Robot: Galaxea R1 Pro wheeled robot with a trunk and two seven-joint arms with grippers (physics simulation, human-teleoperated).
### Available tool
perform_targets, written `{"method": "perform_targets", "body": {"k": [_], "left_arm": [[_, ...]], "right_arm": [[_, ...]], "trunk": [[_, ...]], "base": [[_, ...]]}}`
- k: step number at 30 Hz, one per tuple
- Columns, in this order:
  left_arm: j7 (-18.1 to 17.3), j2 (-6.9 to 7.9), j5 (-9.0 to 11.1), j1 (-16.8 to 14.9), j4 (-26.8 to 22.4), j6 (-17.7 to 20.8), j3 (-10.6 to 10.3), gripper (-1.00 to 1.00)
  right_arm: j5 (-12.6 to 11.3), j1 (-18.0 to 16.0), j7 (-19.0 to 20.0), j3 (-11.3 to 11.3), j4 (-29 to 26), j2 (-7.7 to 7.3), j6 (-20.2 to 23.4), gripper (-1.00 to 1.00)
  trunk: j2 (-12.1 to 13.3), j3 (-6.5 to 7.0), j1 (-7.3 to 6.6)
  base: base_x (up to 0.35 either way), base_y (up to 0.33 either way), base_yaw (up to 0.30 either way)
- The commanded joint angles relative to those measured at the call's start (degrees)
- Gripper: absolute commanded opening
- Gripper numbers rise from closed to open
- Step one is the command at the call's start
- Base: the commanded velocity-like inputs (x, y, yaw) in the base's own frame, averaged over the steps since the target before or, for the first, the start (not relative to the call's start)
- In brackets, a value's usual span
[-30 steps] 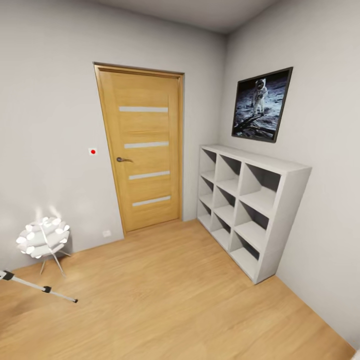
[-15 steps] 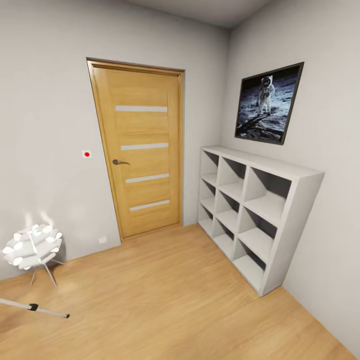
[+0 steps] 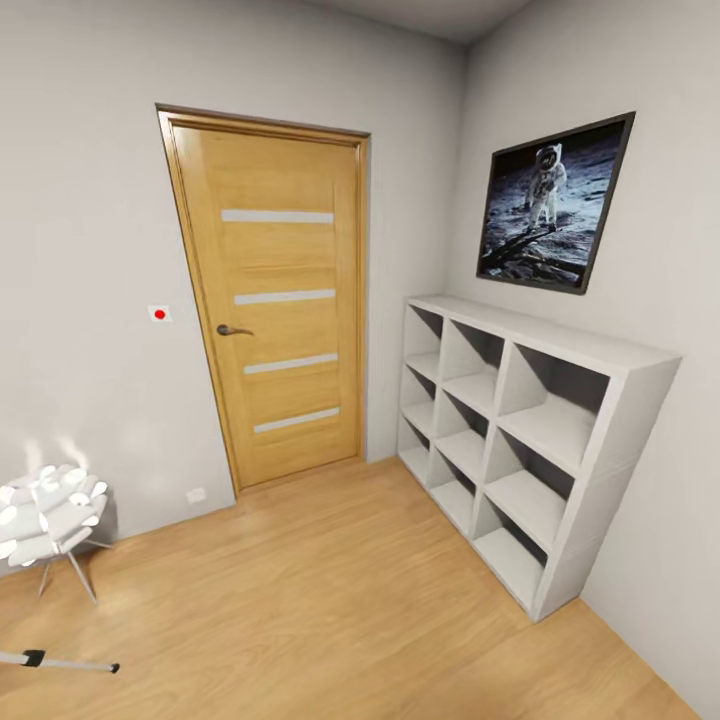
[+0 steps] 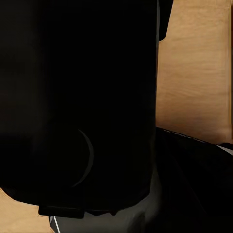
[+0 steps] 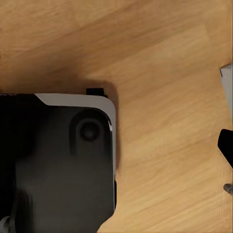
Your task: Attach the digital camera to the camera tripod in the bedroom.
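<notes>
Ahead: closed wooden door (image 3: 280,300), white cube shelf (image 3: 520,440) right, tripod leg (image 3: 60,663) low left; gripper states indiscernible.

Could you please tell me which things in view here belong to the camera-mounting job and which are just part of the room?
Belongs to the job:
- tripod leg, silver with black joint and foot, low over the wood floor

Just part of the room:
- wooden door, shut
- white shelf unit, cubbies bare
- astronaut picture
- white petal lamp
- red-dot wall switch
</notes>
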Motion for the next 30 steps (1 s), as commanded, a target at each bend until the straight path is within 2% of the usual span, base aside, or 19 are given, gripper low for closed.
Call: {"method": "perform_targets", "body": {"k": [1, 30], "left_arm": [[-0.29, 0.00, 0.46, -0.02, 0.07, -0.15, -0.48, -1.00], [-0.29, 0.00, 0.46, -0.02, 0.07, -0.15, -0.48, -1.00]], "right_arm": [[0.48, -0.07, -0.18, -0.33, 0.19, 0.00, -0.31, 1.00], [0.48, -0.06, -0.18, -0.33, 0.21, -0.01, -0.25, 1.00]], "trunk": [[-0.03, -0.02, 0.05], [-0.03, -0.02, 0.05]], "base": [[0.320, 0.000, 0.000], [0.320, 0.000, 0.000]]}}
